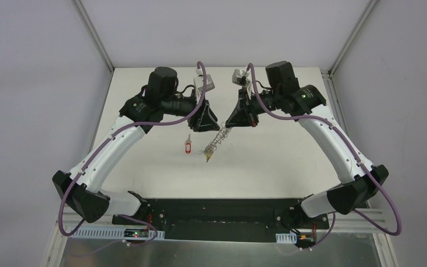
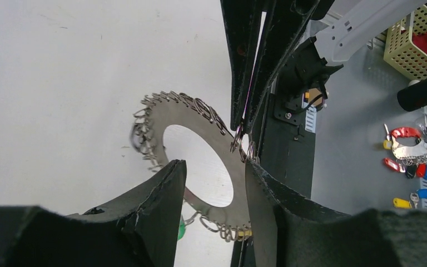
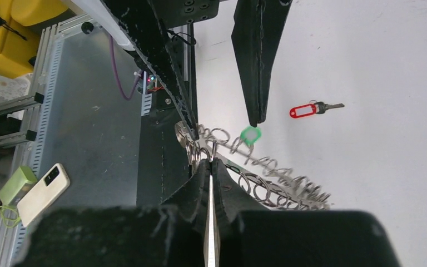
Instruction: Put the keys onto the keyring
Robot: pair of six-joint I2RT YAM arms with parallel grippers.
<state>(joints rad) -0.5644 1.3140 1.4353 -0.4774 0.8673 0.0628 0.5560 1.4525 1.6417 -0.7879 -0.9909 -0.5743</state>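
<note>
The keyring point(image 2: 200, 111) is a flat grey ring with a coiled-wire rim, held up off the white table; it shows edge-on in the top view point(image 1: 217, 142). My right gripper point(image 3: 210, 161) is shut on its rim, and its fingers point(image 2: 244, 67) reach down to the ring in the left wrist view. My left gripper point(image 2: 214, 164) is open, its fingers either side of the ring's lower part. A green key head point(image 3: 250, 134) and a yellow one point(image 2: 244, 232) hang from the rim. A red-headed key point(image 1: 188, 146) lies loose on the table, left of the ring.
The black base plate point(image 1: 217, 214) runs along the table's near edge. Off the table, on the grey bench, lie a bunch of coloured-tag keys point(image 2: 411, 156), a yellow basket point(image 2: 417, 39) and a phone point(image 3: 39, 192).
</note>
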